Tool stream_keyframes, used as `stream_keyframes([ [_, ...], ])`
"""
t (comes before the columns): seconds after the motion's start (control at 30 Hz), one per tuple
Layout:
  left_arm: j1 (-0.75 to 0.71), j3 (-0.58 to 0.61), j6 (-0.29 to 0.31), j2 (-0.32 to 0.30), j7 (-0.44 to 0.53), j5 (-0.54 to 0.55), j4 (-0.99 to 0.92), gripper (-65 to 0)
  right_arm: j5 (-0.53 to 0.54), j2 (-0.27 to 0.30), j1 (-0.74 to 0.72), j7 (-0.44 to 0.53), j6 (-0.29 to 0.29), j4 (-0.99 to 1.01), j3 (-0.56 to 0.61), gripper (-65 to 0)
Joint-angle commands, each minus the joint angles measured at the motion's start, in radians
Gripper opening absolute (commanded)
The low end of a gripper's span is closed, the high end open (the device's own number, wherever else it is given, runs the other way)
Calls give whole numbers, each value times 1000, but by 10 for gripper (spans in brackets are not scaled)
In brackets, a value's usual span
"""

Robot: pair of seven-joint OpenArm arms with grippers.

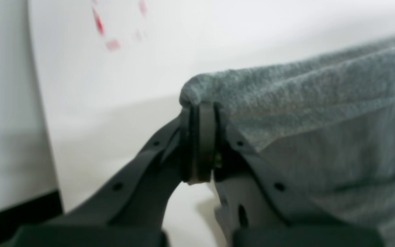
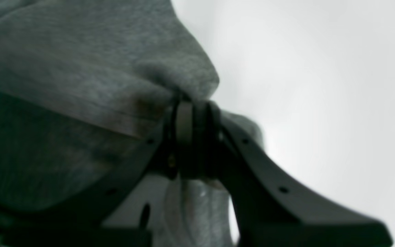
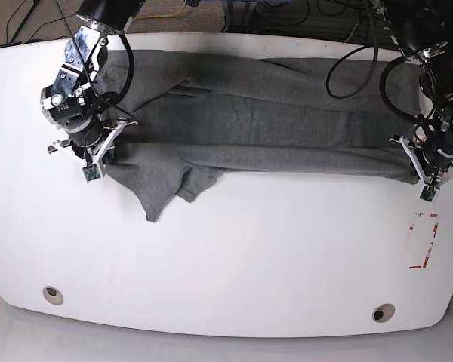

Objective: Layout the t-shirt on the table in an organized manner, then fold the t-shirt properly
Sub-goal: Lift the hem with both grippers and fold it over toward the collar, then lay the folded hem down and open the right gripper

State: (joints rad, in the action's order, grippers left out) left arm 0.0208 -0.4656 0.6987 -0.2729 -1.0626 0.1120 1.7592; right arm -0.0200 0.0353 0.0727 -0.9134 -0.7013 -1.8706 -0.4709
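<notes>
The dark heather-grey t-shirt (image 3: 264, 121) lies stretched across the far half of the white table (image 3: 234, 256), folded lengthwise, with one sleeve (image 3: 170, 192) pointing toward the near edge. My left gripper (image 1: 201, 108) is shut on a bunched corner of the t-shirt (image 1: 303, 103); in the base view this gripper (image 3: 423, 177) is at the shirt's right end. My right gripper (image 2: 192, 103) is shut on a fold of the t-shirt (image 2: 81, 68); in the base view it (image 3: 98, 154) is at the shirt's left end.
Red tape marks (image 3: 423, 241) lie on the table near the right edge, also blurred in the left wrist view (image 1: 105, 31). Two round grommet holes (image 3: 53, 294) (image 3: 383, 311) sit near the front edge. Cables hang beyond the table's far edge.
</notes>
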Motion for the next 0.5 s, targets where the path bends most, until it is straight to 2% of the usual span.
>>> stream_keyframes([
  [0.0, -6, -5, -1, -18, 14, 4, 21, -646, 10, 8, 5, 23, 3, -25, -4, -588],
  [0.47, -71, -55, -1, -22, 14, -4, 21, -646, 10, 7, 45, 23, 3, -27, -4, -588],
])
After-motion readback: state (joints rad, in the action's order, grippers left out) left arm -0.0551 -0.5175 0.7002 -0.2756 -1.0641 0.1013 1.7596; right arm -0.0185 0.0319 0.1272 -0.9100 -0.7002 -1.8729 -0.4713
